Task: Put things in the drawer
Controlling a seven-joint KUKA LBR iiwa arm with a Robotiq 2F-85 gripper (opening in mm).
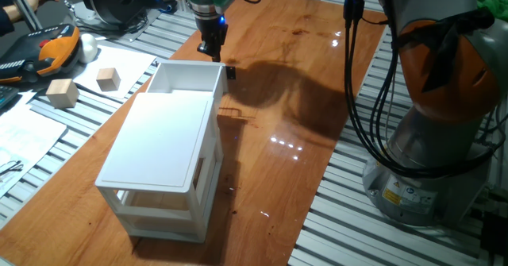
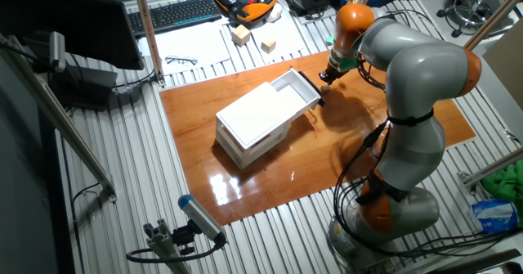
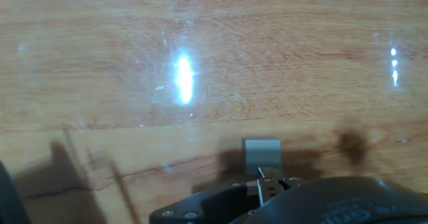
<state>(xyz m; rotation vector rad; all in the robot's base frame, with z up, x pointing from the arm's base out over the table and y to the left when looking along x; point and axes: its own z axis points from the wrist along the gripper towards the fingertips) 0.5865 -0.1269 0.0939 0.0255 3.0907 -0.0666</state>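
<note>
Tiny cube (image 3: 261,154) on bench (image 3: 200,63) before claw (image 3: 267,180): judged light, rigid, easily flicked. Best pinched across opposite flat faces. Whether claw is open or shut cannot be told.

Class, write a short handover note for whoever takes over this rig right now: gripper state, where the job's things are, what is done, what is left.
Gripper: low over the orange-brown wooden table, just beyond the drawer's front; whether its fingers are open or shut cannot be told.
Shallow white plastic drawer with long black bar handle: pulled out from the top of the boxy white cabinet; nothing visible inside.
Tiny cube: in the hand view it sits on the table right by the fingers, looking grey in their shadow; a grip cannot be confirmed.
Done: drawer open.
Left: secure the cube, place it in the drawer.
</note>
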